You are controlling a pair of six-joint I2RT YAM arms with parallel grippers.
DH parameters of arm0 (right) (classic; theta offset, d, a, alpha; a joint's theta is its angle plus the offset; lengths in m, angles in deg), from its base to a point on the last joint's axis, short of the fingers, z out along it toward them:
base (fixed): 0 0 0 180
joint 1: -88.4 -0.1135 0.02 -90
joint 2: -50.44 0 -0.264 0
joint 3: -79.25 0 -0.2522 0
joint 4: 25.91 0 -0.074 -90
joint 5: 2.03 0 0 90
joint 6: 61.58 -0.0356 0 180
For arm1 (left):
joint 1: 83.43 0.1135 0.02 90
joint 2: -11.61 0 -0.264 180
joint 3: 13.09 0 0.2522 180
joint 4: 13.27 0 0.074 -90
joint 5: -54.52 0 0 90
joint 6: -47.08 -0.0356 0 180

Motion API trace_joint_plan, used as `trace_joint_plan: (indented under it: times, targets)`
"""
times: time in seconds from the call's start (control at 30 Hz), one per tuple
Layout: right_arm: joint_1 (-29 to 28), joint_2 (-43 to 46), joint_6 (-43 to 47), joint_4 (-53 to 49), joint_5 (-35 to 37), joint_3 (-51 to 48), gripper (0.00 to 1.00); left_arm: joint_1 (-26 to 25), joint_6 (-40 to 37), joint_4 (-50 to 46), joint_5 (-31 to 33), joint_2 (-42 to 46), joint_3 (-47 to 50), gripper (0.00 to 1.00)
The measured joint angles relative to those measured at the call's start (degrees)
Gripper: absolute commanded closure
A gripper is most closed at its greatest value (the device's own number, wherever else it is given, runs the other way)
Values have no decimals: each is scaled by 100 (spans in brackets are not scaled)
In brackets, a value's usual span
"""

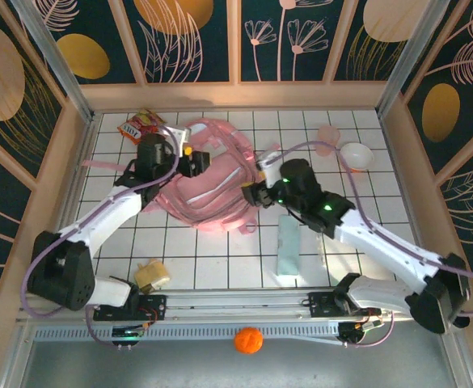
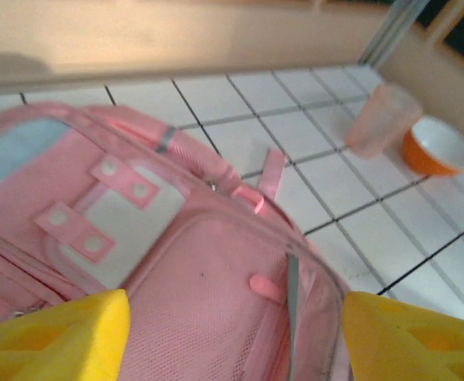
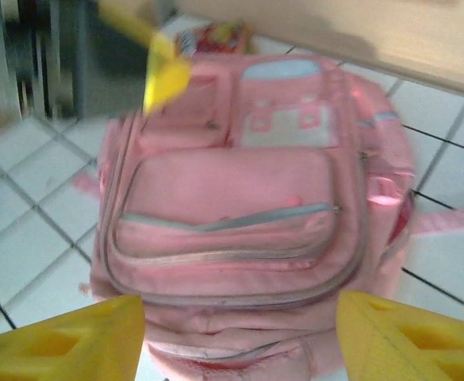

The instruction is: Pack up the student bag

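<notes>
The student bag, a soft pale-pink backpack, lies flat in the middle of the tiled table. My left gripper hovers over its upper left part, and my right gripper sits at its right edge. In the left wrist view, the yellow fingers stand wide apart over the bag's mesh front pocket, so the left gripper is open and holds nothing. From the right wrist, the bag shows its zipped front pockets, and the right gripper is open just above its near end.
A red snack packet lies at the back left. A pink cup and an orange-and-white bowl stand at the back right. A pale green pouch lies front right, a yellowish item front left, and an orange ball below the table edge.
</notes>
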Motion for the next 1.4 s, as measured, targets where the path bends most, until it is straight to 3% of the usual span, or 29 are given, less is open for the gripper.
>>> trace_joint_plan:
  times: [0.1, 0.3, 0.6, 0.7, 0.8, 0.9, 1.1, 1.4]
  targets:
    - [-413, -820, 1198, -304, -7, 411, 35, 472, 341, 85, -256, 382, 284, 28]
    - [-907, -2317, 2730, -621, 52, 857, 32, 1397, 1049, 157, -505, 970, 1436, 28]
    - [-1012, -3469, 3598, -595, 369, 1029, 28, 1504, 1598, 391, -623, 1303, 1950, 29]
    - [-1040, -3611, 3687, -391, 614, 994, 44, 1504, 1711, 442, -623, 1300, 2024, 29]
    - [-1069, -3620, 3781, 74, 984, 787, 75, 1508, 1779, 463, -621, 1300, 2037, 30]
    - [-1056, -3615, 3910, 426, 1307, 608, 100, 1508, 1821, 468, -619, 1300, 2037, 30]
    - [-872, -3158, 4013, 232, 1049, 715, 100, 1508, 1788, 326, -601, 1357, 1982, 31]
    - [400, -2380, 4015, -846, -389, 2330, 100, 1508, 1259, 94, -575, 2218, 1869, 36]
